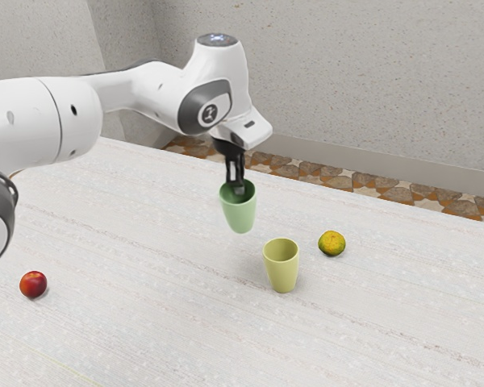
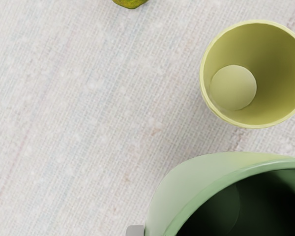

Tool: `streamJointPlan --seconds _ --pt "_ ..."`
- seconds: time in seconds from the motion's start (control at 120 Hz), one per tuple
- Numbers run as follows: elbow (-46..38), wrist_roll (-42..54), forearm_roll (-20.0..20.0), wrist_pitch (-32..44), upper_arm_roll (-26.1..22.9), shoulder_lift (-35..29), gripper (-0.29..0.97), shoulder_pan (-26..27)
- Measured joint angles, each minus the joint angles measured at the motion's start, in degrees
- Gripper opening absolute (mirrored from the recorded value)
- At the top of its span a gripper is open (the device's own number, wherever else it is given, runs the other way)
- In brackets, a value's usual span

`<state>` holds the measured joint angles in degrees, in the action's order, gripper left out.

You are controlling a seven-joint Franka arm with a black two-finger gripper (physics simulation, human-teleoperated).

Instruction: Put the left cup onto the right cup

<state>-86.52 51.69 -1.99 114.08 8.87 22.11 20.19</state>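
The pale worktop (image 1: 145, 242) spreads under everything, and my white arm (image 1: 105, 101) comes in over it from the exterior view's left. My hand (image 1: 239, 187) is closed narrowly on the green cup (image 1: 239, 211). It pinches the wall at the rim, with one finger apparently inside the mouth and the other outside. The cup hangs clear of the worktop, mouth up and leaning a little. It is above the yellow-green cup (image 1: 281, 266) and off to the exterior view's left of it, and the two do not touch.

In the wrist view the green cup's rim (image 2: 206, 191) sits right under my hand. The yellow-green cup (image 2: 250, 73) stands upright and empty just beyond it, its round floor plain to see.

I judge the green cup to be light, rigid and smooth-walled. A thin pinch on one side of the rim should carry it, but it can pivot or slide between my fingers, which may explain the lean. It still has to be centred over the other mouth so its tapered base can drop in.

A small greenish-orange citrus fruit (image 1: 331, 243) lies near the yellow-green cup. A smaller red fruit (image 1: 33, 284) lies well apart, toward the exterior view's left.
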Motion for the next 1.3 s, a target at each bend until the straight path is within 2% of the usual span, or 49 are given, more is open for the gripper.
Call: streamJointPlan --seconds 0.217,0.542,0.908,1.3 --pt "0.93 -0.93 -0.86 -0.65 0.00 0.49 -0.11 2.30" --pt "7.38 -1.94 -2.14 -0.56 0.06 5.59 -0.11 4.82" --pt "8.92 -2.46 -2.29 1.81 0.17 8.27 -0.11 6.46" --pt "8.93 -2.82 -0.25 2.23 0.21 8.02 -0.11 6.72"
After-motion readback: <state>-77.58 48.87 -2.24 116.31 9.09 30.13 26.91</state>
